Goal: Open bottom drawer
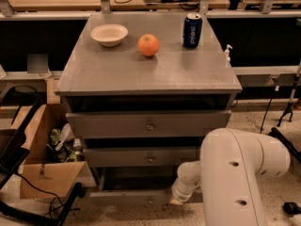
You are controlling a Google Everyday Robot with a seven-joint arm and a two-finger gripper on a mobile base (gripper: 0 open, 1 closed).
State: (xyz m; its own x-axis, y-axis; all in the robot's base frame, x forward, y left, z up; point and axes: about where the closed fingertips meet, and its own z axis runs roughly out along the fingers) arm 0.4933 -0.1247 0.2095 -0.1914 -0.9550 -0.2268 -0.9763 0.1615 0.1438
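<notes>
A grey three-drawer cabinet (141, 74) stood before a row of workbenches, with the robot's white arm (240, 173) bent low at its front right corner. An open cardboard box (44, 178) of clutter sat on the floor by the cabinet's left side. The bottom drawer (131, 197) lay at the cabinet's foot, beneath the two larger fronts, a dark gap above it. The gripper (180, 196) was down against the right end of that drawer's front; whether it was spread or closed could not be told. Across the top sat a cream bowl (109, 34) toward the left, an orange (148, 45) near the middle and a blue can (192, 30) upright toward the right.
</notes>
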